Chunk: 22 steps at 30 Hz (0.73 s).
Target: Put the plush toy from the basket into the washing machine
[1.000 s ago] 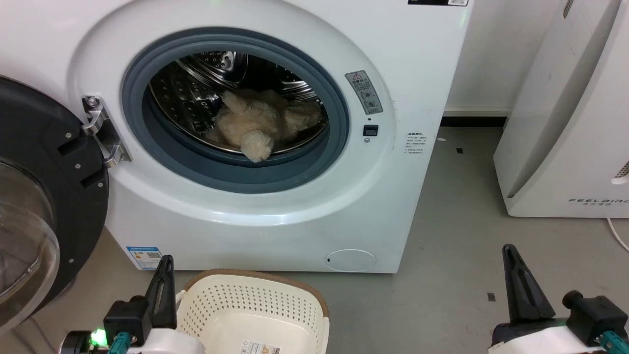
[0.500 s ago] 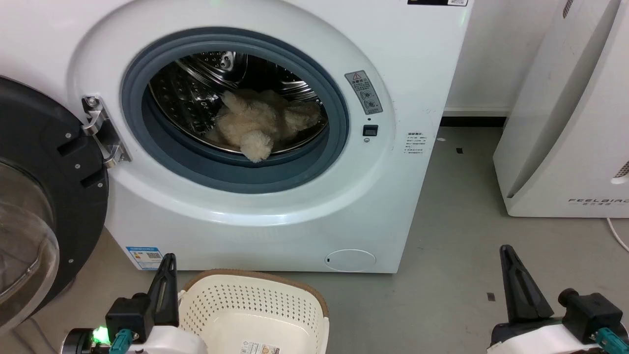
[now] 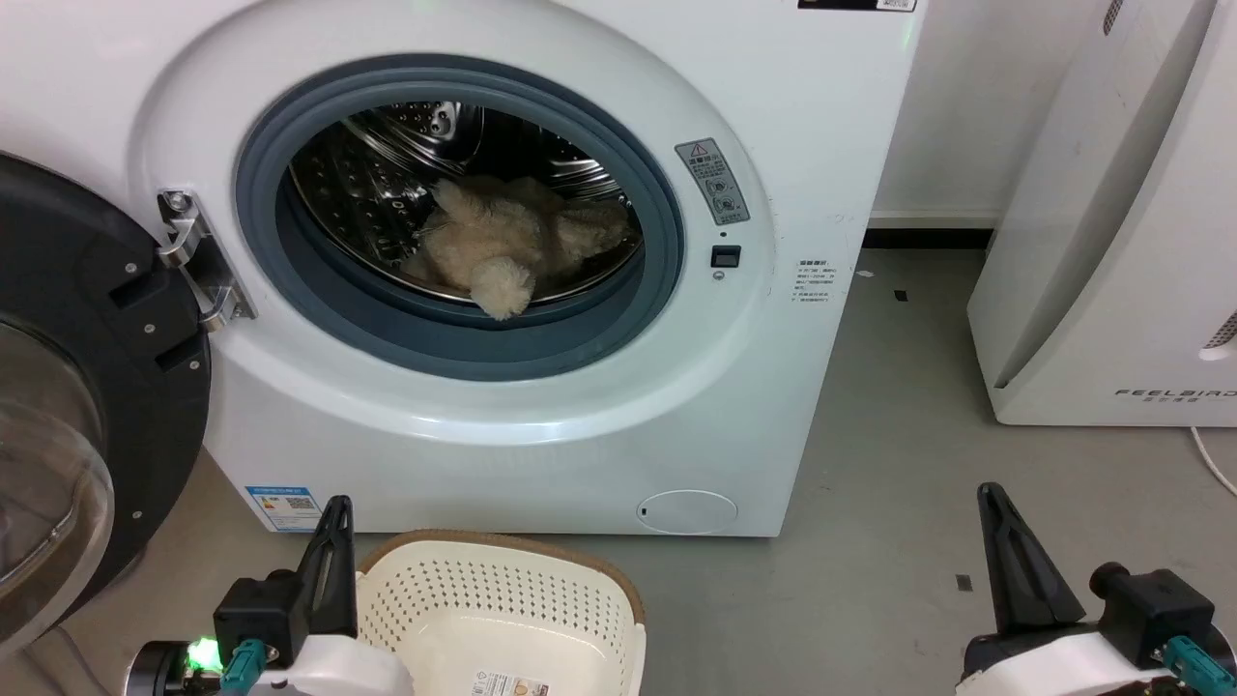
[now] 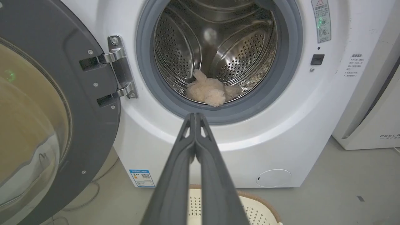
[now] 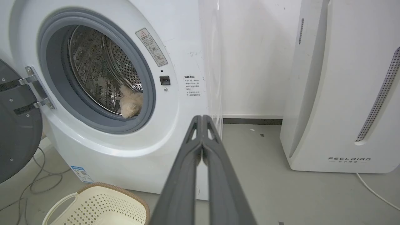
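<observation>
Found plush toy point(image 3: 503, 246) lying low in drum of washing machine point(image 3: 541, 435), one fuzzy limb draped over drum lip toward grey gasket point(image 3: 464, 338). Found basket point(image 3: 503, 580) on floor below opening, no toy in visible part, label on bottom. Logged left gripper point(image 4: 194, 116) pressed together, holding nothing; same for right gripper point(image 5: 201, 118); both low, well apart from toy. Judged transfer done. Maybe left: nudging limb deeper. Noted door point(image 3: 97, 319) wide open.
</observation>
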Available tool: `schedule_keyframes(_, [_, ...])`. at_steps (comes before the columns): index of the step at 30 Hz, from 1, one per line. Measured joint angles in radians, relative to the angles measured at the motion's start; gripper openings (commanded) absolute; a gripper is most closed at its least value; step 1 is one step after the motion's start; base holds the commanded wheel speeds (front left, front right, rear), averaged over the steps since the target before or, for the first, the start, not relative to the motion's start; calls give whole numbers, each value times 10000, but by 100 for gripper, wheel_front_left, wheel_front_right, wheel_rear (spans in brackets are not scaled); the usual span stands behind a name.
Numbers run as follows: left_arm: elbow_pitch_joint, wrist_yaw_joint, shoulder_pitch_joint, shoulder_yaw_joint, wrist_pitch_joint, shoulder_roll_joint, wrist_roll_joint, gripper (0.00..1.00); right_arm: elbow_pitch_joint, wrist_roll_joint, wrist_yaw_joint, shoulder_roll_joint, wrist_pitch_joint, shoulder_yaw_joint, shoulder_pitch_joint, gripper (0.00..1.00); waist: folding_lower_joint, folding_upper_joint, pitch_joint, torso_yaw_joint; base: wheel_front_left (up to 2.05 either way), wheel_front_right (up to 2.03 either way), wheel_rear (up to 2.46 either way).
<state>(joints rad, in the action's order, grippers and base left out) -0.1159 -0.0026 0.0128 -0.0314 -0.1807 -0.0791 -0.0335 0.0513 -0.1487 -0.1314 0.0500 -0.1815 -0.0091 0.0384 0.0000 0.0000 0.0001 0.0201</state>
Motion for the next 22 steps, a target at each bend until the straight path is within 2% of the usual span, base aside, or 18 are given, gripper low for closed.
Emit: schedule_keyframes(22, [263,0,-2,102,410,46,65,0,-113,318,0,0,449,17,-14,0,0,0,0,-50,0,0,0])
